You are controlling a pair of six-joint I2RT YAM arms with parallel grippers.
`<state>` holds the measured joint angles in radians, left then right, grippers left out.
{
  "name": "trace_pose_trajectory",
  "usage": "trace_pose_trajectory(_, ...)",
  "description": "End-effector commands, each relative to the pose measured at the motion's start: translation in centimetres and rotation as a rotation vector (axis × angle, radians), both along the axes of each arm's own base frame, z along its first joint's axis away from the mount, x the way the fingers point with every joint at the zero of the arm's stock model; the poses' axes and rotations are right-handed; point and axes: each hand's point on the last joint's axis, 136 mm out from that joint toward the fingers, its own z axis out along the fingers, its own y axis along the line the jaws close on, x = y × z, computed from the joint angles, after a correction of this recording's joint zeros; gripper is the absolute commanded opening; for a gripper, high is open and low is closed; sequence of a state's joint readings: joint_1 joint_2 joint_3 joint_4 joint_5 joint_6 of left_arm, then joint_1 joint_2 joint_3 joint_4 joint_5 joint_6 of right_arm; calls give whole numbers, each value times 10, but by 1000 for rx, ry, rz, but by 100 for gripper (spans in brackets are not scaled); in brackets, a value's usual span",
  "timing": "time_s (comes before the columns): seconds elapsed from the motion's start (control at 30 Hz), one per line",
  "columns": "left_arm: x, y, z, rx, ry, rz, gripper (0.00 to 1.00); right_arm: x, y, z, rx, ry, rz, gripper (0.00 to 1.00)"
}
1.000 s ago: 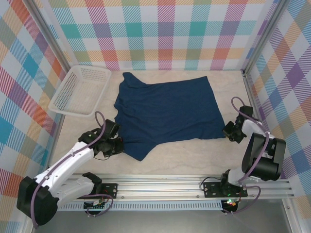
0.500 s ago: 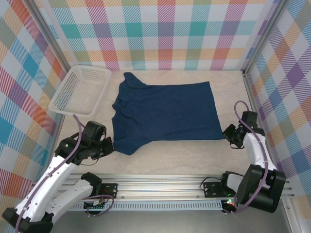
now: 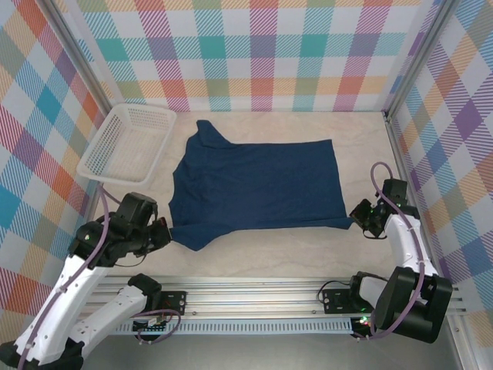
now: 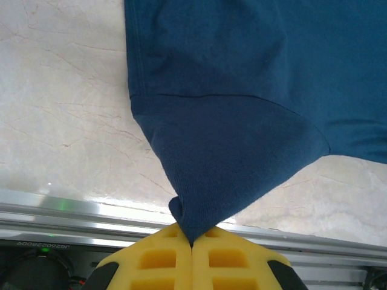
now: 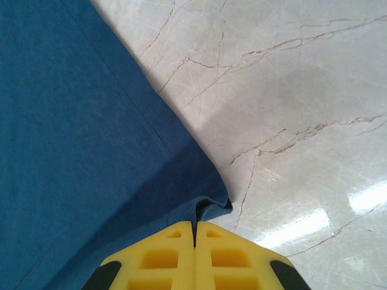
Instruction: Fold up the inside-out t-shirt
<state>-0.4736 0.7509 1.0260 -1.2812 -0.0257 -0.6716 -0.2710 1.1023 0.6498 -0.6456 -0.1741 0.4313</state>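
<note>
The inside-out t-shirt (image 3: 258, 185) is dark navy and lies spread across the middle of the pale table, one sleeve pointing to the back left. My left gripper (image 3: 163, 231) is shut on the tip of the near-left sleeve (image 4: 217, 151), which stretches up from the yellow fingers (image 4: 151, 260) over the table's front rail. My right gripper (image 3: 360, 213) is shut on the shirt's near-right hem corner (image 5: 208, 202), pinched between its yellow fingers (image 5: 236, 257). The cloth (image 5: 78, 133) runs flat to the left of that corner.
A white plastic basket (image 3: 127, 142) leans at the back left, beside the shirt's far sleeve. Checkered walls close the table on three sides. A metal rail (image 3: 262, 297) with both arm bases runs along the near edge. Bare marble (image 5: 290, 90) lies right of the shirt.
The left gripper has lifted the sleeve tip and pulled it a little left, stretching the shirt flatter and wider. The right gripper has kept its hold on the hem corner and barely shifted.
</note>
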Motion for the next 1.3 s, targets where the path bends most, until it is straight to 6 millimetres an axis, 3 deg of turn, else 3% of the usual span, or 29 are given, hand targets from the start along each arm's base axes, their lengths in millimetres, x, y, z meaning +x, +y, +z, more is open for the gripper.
trace_pose_trajectory(0.0,21,0,10,48,-44,-20,0,13,2,12,-7,-35,44,2)
trace_pose_trajectory(0.13,53,-10,7,68,-61,-51,0,28,3,16,-16,-37,67,2)
trace_pose_trajectory(0.27,91,-6,7,87,-91,-28,0,48,2,16,-46,-31,89,2)
trace_pose_trajectory(0.73,199,-1,-10,94,-79,-6,0,111,8,-12,-112,49,177,4)
trace_pose_trajectory(0.93,223,3,-21,112,-56,4,0,126,10,-18,-137,66,200,5)
trace_pose_trajectory(1.27,235,9,-25,108,-53,22,0,138,8,-28,-165,94,222,5)
